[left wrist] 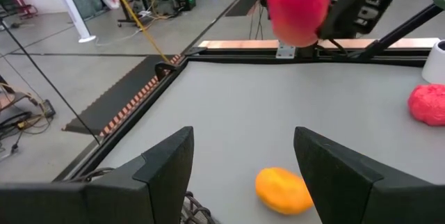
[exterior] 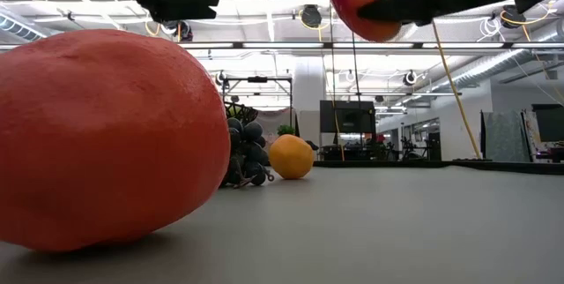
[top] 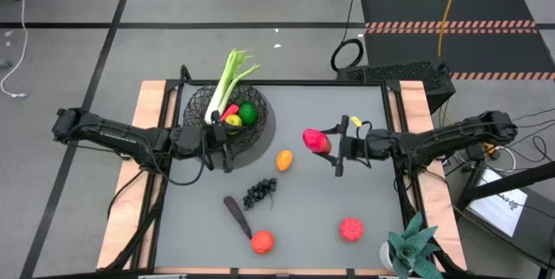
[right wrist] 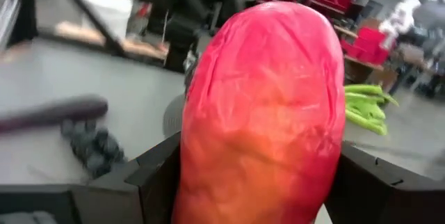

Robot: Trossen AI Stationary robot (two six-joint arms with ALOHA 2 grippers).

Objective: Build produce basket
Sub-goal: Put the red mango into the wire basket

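Right gripper [top: 324, 143] pinches the red-yellow mango [top: 316, 140] between its fingers, lifted clear of the table [top: 364, 184], at about 3 o'clock from the basket [top: 227, 111]. Left gripper [top: 227, 149] hangs with fingers spread and empty at the basket's 6 o'clock rim. An orange [top: 284, 159] lies between the two grippers.
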